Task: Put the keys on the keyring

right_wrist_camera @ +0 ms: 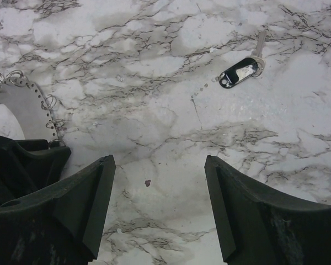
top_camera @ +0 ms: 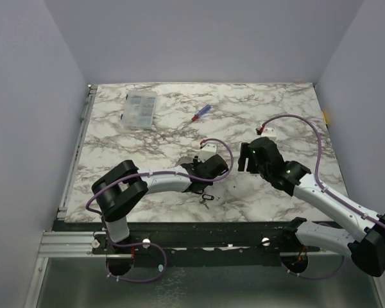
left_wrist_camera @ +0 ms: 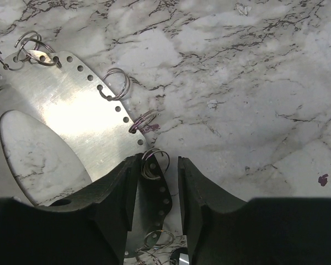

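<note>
Your keyring (left_wrist_camera: 71, 110), a flat perforated metal arc hung with small wire rings (left_wrist_camera: 117, 84), lies on the surface (left_wrist_camera: 254, 83). Its rim sits between your left jaws, which stand partly open astride it, not visibly pinching. One black-headed key (right_wrist_camera: 240, 72) lies ahead and right of your right jaws, which gape wide and empty.
</note>
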